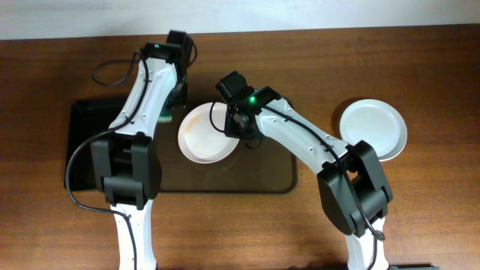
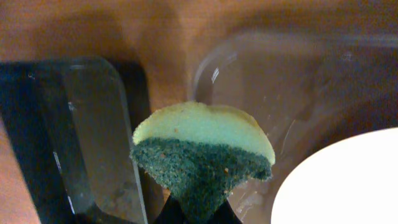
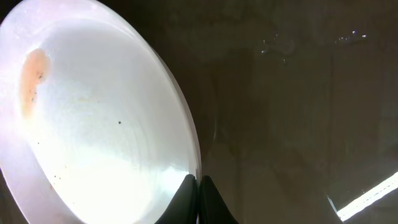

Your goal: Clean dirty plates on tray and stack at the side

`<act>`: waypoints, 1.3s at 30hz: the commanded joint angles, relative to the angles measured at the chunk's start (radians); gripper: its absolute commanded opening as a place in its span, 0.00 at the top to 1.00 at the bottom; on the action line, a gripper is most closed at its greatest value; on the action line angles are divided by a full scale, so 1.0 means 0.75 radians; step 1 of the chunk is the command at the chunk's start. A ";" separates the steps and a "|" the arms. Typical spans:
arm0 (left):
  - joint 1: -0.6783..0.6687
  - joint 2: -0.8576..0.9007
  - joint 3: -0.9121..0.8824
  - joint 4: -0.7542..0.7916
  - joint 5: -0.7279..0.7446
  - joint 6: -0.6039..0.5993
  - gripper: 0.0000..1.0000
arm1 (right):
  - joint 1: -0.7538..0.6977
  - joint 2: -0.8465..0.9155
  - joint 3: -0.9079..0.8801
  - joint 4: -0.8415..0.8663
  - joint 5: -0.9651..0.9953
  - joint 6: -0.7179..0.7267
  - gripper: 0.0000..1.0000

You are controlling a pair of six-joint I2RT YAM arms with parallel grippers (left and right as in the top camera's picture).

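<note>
A white plate point(image 1: 204, 135) with an orange-brown smear lies at the left end of the dark-brown tray point(image 1: 251, 171). My right gripper point(image 1: 240, 129) is shut on its right rim. In the right wrist view the fingers point(image 3: 199, 185) pinch the plate's point(image 3: 99, 137) edge, the smear point(image 3: 34, 81) is at the upper left, and the tray point(image 3: 298, 112) lies behind. My left gripper point(image 1: 174, 99) is just left of the plate. It point(image 2: 199, 214) is shut on a yellow-and-green sponge point(image 2: 202, 149), with the plate point(image 2: 342, 183) at the lower right. Another white plate point(image 1: 373, 127) sits off the tray, on the table to the right.
A smaller black tray point(image 1: 86, 142) lies left of the brown tray, partly under my left arm; it also shows in the left wrist view point(image 2: 56, 124). The brown tray's rim point(image 2: 280, 74) shows behind the sponge. The wooden table point(image 1: 435, 210) surrounds all of it.
</note>
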 commanded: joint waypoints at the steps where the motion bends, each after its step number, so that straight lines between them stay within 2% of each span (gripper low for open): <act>1: 0.011 0.011 0.131 -0.026 0.064 -0.041 1.00 | -0.032 -0.023 0.009 -0.006 0.047 -0.051 0.96; 3: 0.024 0.012 0.137 -0.030 0.251 -0.040 1.00 | -0.038 -0.075 0.011 -0.007 0.153 -0.154 0.96; 5: 0.030 0.012 0.133 -0.028 0.349 -0.040 1.00 | -0.026 -0.185 0.012 -0.027 0.364 -0.303 0.96; 7: 0.030 0.012 0.133 -0.027 0.348 -0.040 0.99 | -0.006 -0.247 0.012 -0.068 0.543 -0.357 0.96; 8: 0.033 0.012 0.133 -0.022 0.348 -0.040 0.99 | 0.021 -0.289 0.012 -0.105 0.742 -0.356 0.96; 13: 0.067 0.012 0.133 -0.004 0.349 -0.040 1.00 | 0.128 -0.308 0.012 -0.111 1.200 -0.354 0.96; 16: 0.103 0.012 0.133 -0.003 0.407 -0.040 0.99 | 0.242 -0.308 0.011 -0.111 1.635 -0.371 0.96; 18: 0.119 0.012 0.132 -0.003 0.434 -0.040 0.99 | 0.299 -0.308 0.011 -0.112 1.734 -0.386 0.96; 21: 0.123 0.012 0.132 -0.004 0.434 -0.040 0.99 | 0.348 -0.308 0.011 -0.112 1.732 -0.411 0.96; 23: 0.123 0.012 0.132 -0.003 0.439 -0.040 0.99 | 0.322 -0.310 0.011 -0.140 1.371 -0.409 0.96; 26: 0.123 0.012 0.132 -0.004 0.439 -0.040 0.99 | 0.113 -0.313 0.011 -0.247 0.866 -0.174 0.93; 27: 0.123 0.012 0.132 -0.004 0.439 -0.040 1.00 | 0.028 -0.313 0.011 -0.264 0.736 -0.164 0.88; 28: 0.123 0.012 0.132 -0.003 0.438 -0.040 1.00 | -0.063 -0.313 0.011 -0.280 0.592 -0.164 0.76; 29: 0.123 0.012 0.132 -0.003 0.438 -0.040 1.00 | -0.133 -0.313 0.011 -0.291 0.494 -0.165 0.70; 30: 0.123 0.012 0.132 -0.003 0.439 -0.040 0.99 | -0.268 -0.312 0.011 -0.317 0.330 -0.170 0.60; 32: 0.123 0.012 0.132 -0.004 0.439 -0.040 0.99 | -0.472 -0.307 0.011 -0.313 0.108 -0.306 0.52; 35: 0.123 0.012 0.127 -0.003 0.438 -0.040 0.99 | -0.635 -0.245 0.010 -0.312 -0.123 -0.505 0.42; 39: 0.123 0.012 0.120 -0.003 0.438 -0.040 0.99 | -0.733 -0.077 0.010 -0.296 -0.425 -0.692 0.35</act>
